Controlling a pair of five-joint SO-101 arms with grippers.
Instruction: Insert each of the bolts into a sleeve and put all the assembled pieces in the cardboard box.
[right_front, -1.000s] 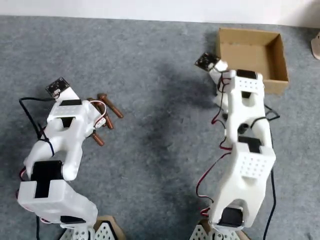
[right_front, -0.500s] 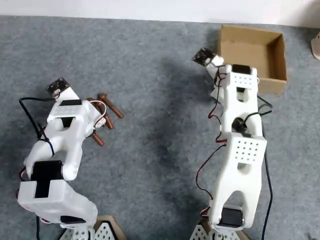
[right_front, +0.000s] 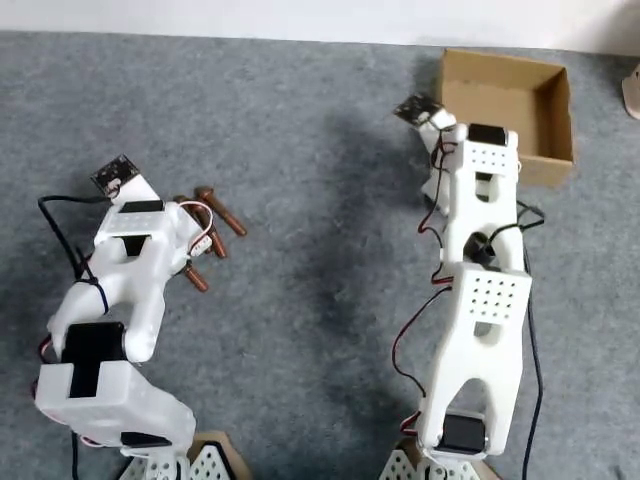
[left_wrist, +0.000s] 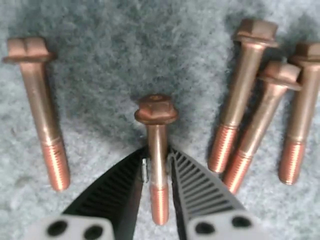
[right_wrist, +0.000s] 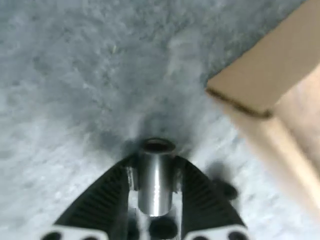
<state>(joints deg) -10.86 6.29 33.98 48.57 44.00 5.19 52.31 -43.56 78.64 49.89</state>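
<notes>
Left tool (left_wrist: 157, 161) is clenching on a copper-coloured bolt (left_wrist: 156, 125). Its fingers (left_wrist: 192, 182) are pinching the smooth shank just above the threads, and the flanged hex head is pointing away from the tool. Can't tell whether that bolt is touching the grey tabletop (left_wrist: 115, 45). Four loose bolts are lying flat around it, heads facing the same way. One (left_wrist: 40, 110) is sitting apart on one side. The other three (left_wrist: 262, 125) are bunching together on the other side, shanks touching or nearly so.

Right tool (right_wrist: 155, 169) is grasping a silver sleeve (right_wrist: 156, 195). It is squeezing the barrel from both sides, and the open bore is facing away from the tool. A corner of the cardboard box (right_wrist: 270, 70) is sitting near the sleeve, apart from it, and the sleeve is outside the box.

From above, the right arm (right_front: 480, 260) is stretching toward the far right of the tabletop, its wrist just beside the box's near-left corner. The box is standing open-topped, with plain cardboard floor and walls showing inside. The left arm (right_front: 125, 270) is hanging over the bolts on the left side, with a few shanks (right_front: 222, 212) poking out beside it.
</notes>
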